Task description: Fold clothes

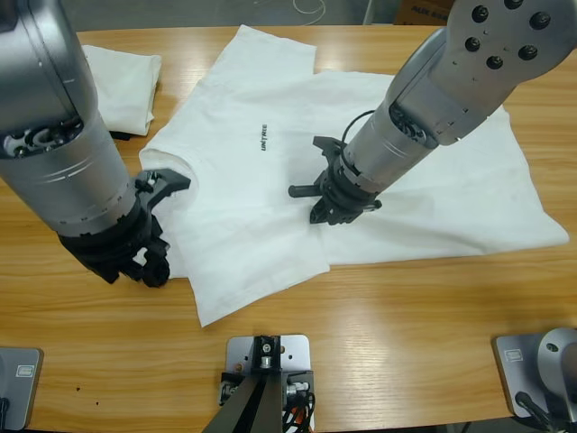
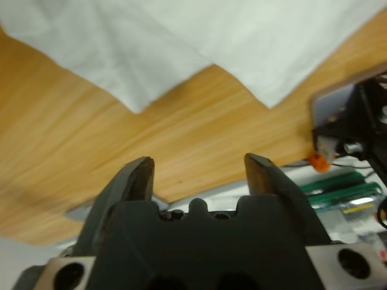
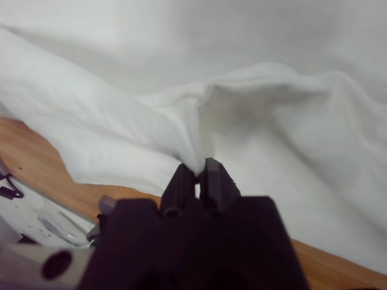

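A white T-shirt (image 1: 236, 194) with small black chest lettering (image 1: 263, 137) lies spread sideways across the table, its body reaching to the right. My right gripper (image 1: 323, 209) comes in from the upper right and is shut on a raised fold of the white T-shirt (image 3: 272, 109); the right gripper (image 3: 198, 172) holds that pinch just above the table. My left gripper (image 1: 165, 225) sits at the shirt's left edge. In the left wrist view the left gripper (image 2: 199, 169) is open and holds nothing, with the shirt's (image 2: 211, 30) two corners lying beyond it.
A folded white cloth (image 1: 122, 81) rests at the back left. Bare wooden table (image 1: 406, 316) runs along the front, below the shirt's hem. Rig hardware and cables (image 2: 351, 157) show past the table edge in the left wrist view.
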